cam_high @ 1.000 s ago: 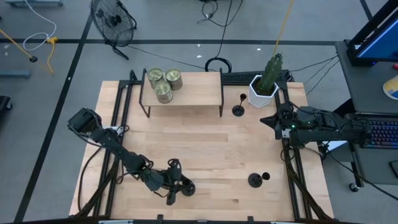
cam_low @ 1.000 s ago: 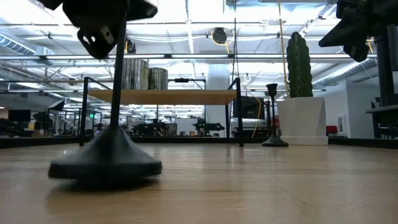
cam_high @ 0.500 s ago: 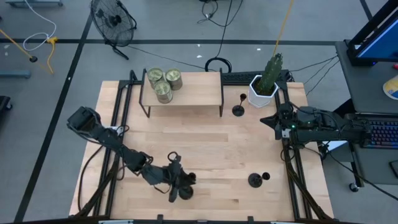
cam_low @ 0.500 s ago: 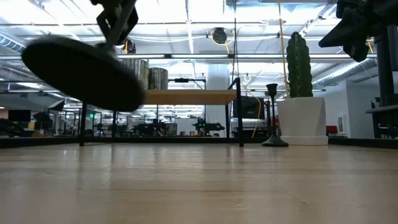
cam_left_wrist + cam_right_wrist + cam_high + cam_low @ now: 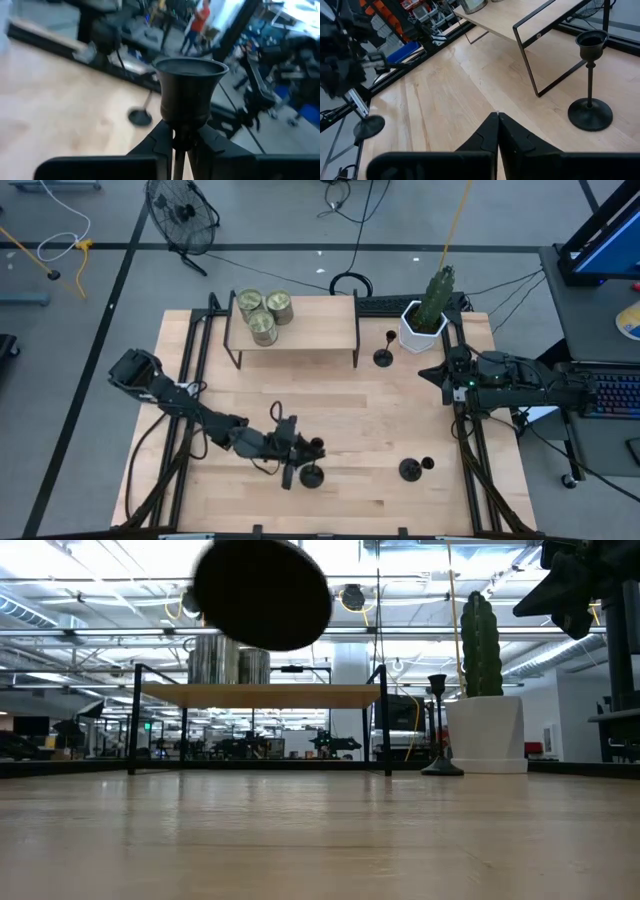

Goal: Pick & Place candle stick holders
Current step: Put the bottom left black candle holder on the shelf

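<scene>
Candlestick holder pinched in the left gripper, up off the table.
Fingers clamp its thin stem just under the cup, disc base hanging in the air; right gripper sits fully closed, holding nothing.

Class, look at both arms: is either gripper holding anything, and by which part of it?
The left gripper holds one candle stick holder by its thin stem, just below the cup, lifted off the table. The right gripper is shut and holds nothing.
</scene>
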`<state>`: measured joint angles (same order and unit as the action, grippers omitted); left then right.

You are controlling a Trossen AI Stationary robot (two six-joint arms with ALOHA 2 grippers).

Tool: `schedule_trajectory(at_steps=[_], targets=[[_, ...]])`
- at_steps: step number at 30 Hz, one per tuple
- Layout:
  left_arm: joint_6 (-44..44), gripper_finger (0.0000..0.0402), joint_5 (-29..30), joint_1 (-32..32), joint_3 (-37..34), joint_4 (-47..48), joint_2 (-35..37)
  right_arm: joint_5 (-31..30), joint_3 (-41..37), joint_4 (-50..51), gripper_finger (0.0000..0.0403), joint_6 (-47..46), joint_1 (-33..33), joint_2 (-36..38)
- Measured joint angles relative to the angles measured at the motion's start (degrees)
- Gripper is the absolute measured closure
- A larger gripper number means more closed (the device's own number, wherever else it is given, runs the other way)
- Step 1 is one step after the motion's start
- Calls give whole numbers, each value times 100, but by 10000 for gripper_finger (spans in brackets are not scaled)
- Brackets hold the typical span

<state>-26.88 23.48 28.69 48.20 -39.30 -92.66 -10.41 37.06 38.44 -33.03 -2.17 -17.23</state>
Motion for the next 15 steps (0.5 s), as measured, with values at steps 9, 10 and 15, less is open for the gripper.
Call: schedule_trajectory(at_steps=[9, 10, 15], targets=[[995, 371, 60, -605, 677, -130, 2, 0, 0, 0, 403, 118, 2, 2], [1153, 371, 60, -685, 794, -126, 2, 0, 0, 2, 403, 118, 0, 2], [2018, 371, 303, -1049, 1508, 247, 2, 0, 0, 0, 403, 144, 2, 1]])
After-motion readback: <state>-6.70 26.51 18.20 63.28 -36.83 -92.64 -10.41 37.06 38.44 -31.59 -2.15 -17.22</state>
